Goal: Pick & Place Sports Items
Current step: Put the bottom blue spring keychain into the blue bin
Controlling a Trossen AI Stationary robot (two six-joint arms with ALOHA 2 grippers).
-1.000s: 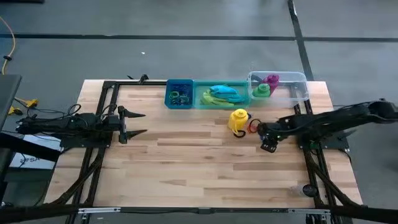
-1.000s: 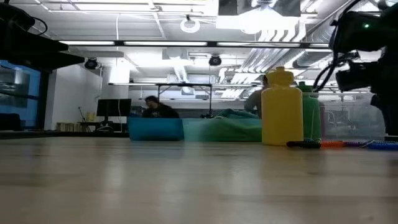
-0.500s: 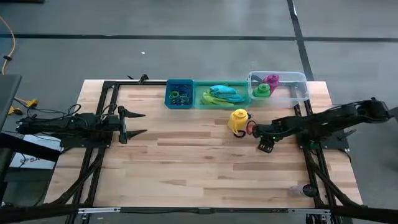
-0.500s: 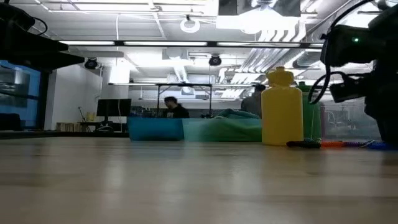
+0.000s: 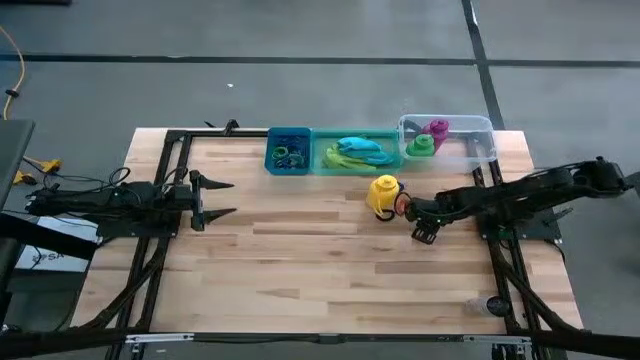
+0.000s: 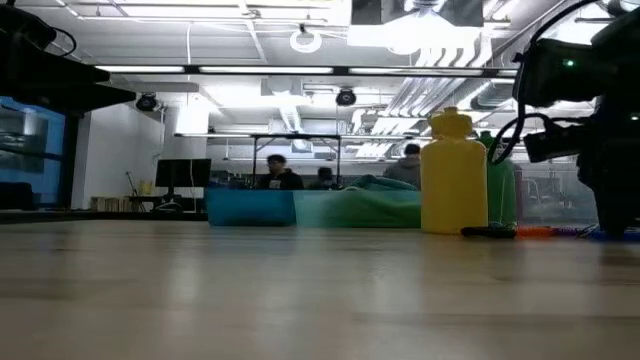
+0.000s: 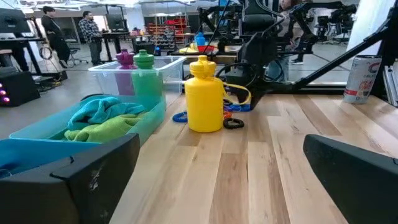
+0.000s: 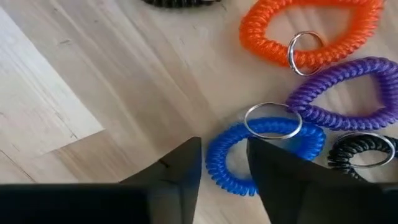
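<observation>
Done: cloths and two bottles sit in bins | Left: yellow bottle (image 5: 383,192), coiled rings | Right gripper (image 5: 424,229) fingers straddle blue ring (image 8: 264,149), not squeezed | Left gripper (image 5: 218,198) spread wide, waiting far left

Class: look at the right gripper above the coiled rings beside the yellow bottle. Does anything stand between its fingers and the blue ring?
Nothing visible does. In the right wrist view the right gripper hangs directly over the blue ring, fingers slightly apart at its edge. The orange ring and purple ring lie beside it, not across the way.
</observation>
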